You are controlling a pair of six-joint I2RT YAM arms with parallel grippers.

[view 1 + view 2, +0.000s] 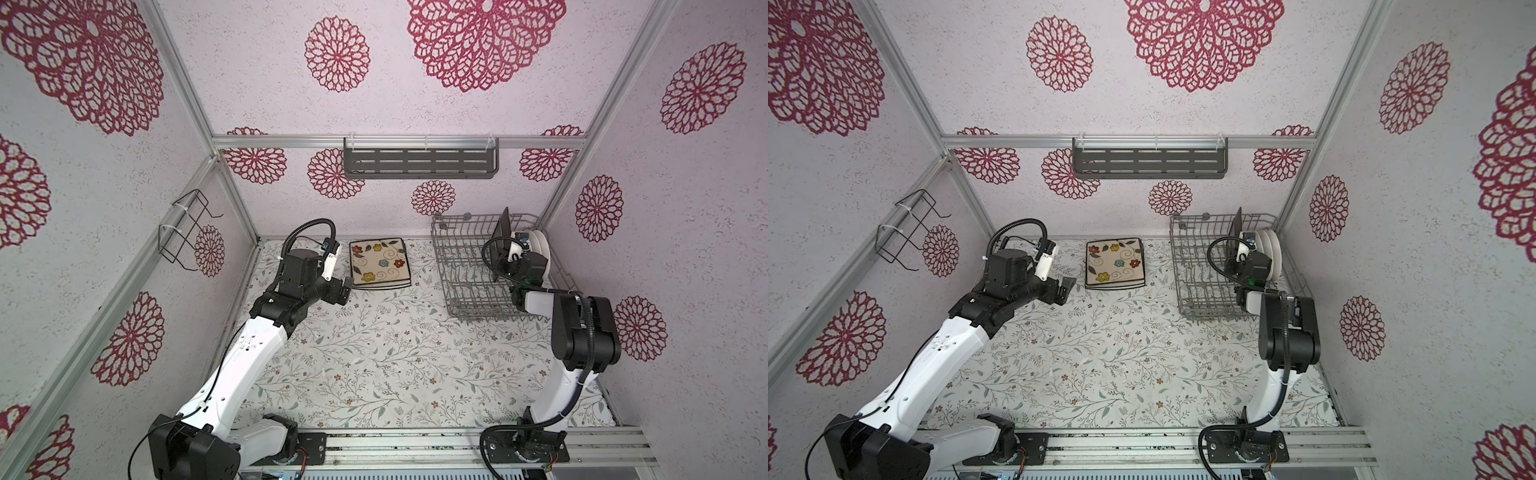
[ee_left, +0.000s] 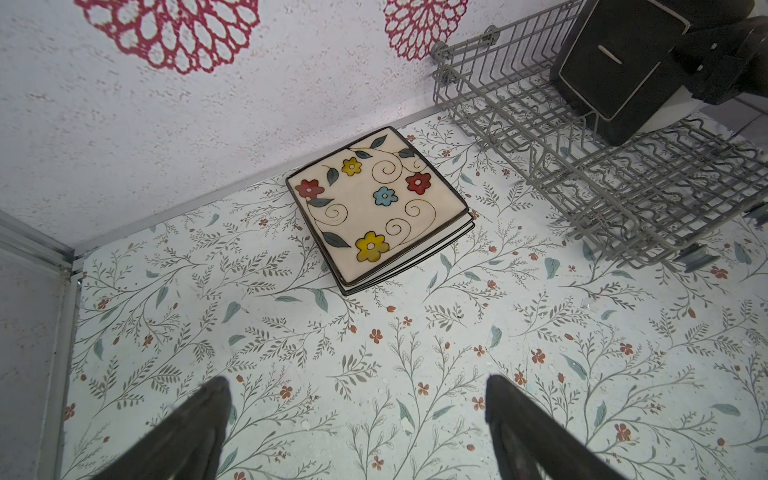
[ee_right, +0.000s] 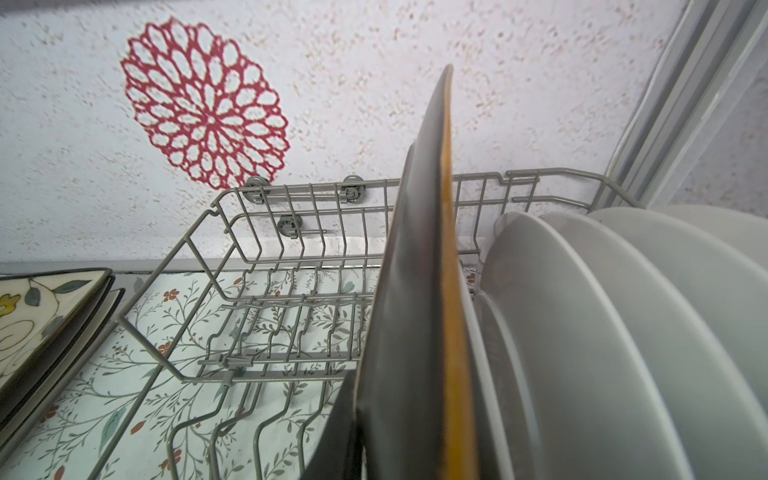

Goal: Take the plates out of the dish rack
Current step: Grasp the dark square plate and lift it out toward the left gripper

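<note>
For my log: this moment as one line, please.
right gripper: shut on black square plate in grey wire dish rack | left gripper: open

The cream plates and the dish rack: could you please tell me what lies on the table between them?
Nothing: only bare floral table cover separates the cream plates and the dish rack, as both top views show.

- The dish rack holds only upright tines in its left half, which is open from above.
- In its right half an upright black square plate stands just beside a row of round white plates, crowding that end.
- Left of the rack, stacked cream plates occupy the back strip.
- In front of the rack the table is open.
</note>
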